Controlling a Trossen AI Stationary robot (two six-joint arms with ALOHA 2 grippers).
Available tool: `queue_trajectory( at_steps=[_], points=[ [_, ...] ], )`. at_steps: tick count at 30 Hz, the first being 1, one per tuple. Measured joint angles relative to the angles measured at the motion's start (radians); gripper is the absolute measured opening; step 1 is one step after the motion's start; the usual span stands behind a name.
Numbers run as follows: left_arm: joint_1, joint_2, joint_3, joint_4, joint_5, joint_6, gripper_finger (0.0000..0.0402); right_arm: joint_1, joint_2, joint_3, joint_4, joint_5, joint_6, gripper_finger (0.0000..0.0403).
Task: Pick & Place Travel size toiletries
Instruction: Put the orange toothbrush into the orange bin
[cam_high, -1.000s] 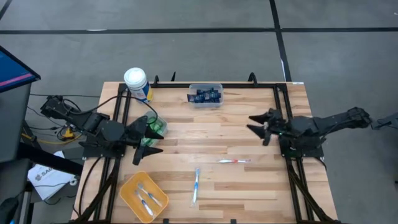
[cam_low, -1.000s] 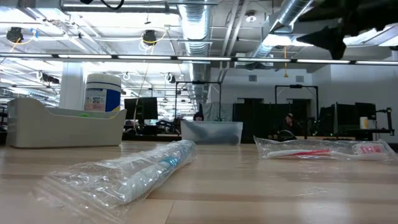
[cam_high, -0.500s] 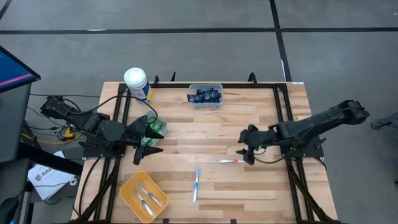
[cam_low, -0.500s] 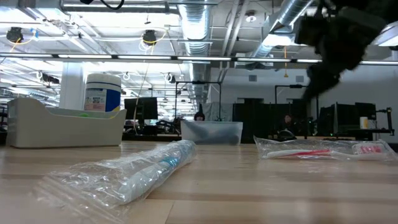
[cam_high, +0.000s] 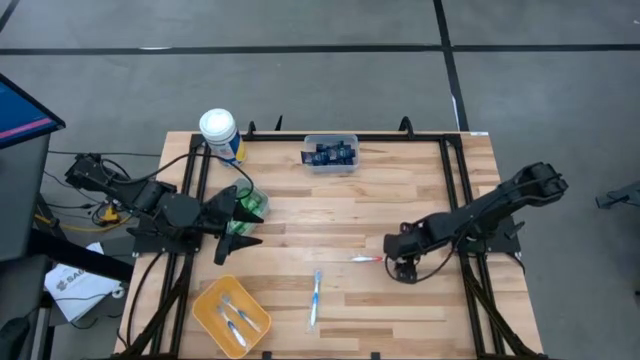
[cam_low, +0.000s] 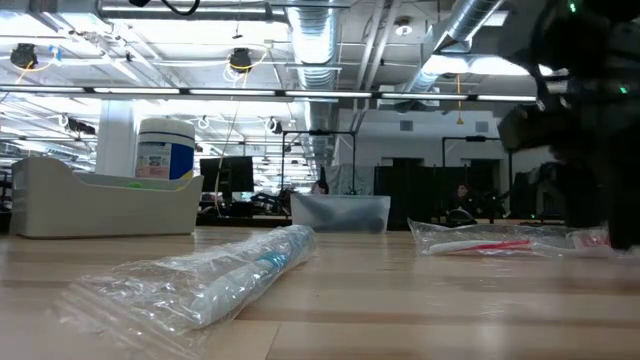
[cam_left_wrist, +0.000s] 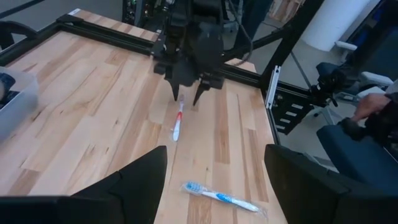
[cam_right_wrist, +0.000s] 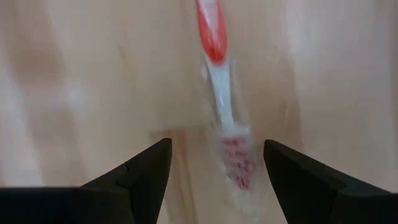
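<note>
Item 1, right arm: you are looking at it reaching in from the table's 3 o'clock edge toward the centre, its wrist bent downward. The right gripper (cam_high: 399, 262) is hanging low over the wooden table (cam_high: 340, 205), fingers spread apart and gripping nothing. In the left wrist view both fingertips are pointing down at the boards on either side of one end of the toothbrush.

Item 2, red-and-white toothbrush (cam_high: 372, 259): it is lying flat in its clear wrapper, slightly toward 4 o'clock from the table's centre. The right gripper is standing over the end that points to 3 o'clock. The right wrist view is showing the bristle head (cam_right_wrist: 237, 163) between the two open fingers, with the red handle running away from it. Whether the fingertips are touching the table cannot be told.

Item 3, left arm: it is waiting at the 9 o'clock edge, the left gripper (cam_high: 243, 222) open and empty, beside the green bottles (cam_high: 256, 205).

Item 4, other stock: a white-blue toothbrush (cam_high: 316, 298) is lying near 6 o'clock. A yellow bin (cam_high: 203, 302) at 7 o'clock is holding more toothbrushes. A clear bin (cam_high: 309, 158) at 12 o'clock is holding dark navy tubes (cam_high: 332, 153). A white canister (cam_high: 219, 132) is standing at 11 o'clock.
</note>
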Motion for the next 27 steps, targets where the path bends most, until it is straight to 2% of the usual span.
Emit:
queue_trajectory(
  at_steps=[4, 7, 17, 27],
  points=[
    [0.000, 0.000, 0.000, 0.000, 0.000, 0.000, 0.0267, 0.016, 0.073, 0.011, -0.045, 0.010, 0.012, 0.0245],
    [0.000, 0.000, 0.000, 0.000, 0.000, 0.000, 0.0267, 0.015, 0.099, 0.020, -0.062, 0.020, 0.027, 0.0222],
    [0.000, 0.000, 0.000, 0.000, -0.005, 0.000, 0.0266, -0.013, 0.090, 0.051, -0.101, 0.048, 0.018, 0.0045],
    [0.000, 0.000, 0.000, 0.000, -0.009, -0.001, 0.0266, -0.062, 0.094, 0.095, -0.094, 0.046, 0.021, 0.0050]
  ],
)
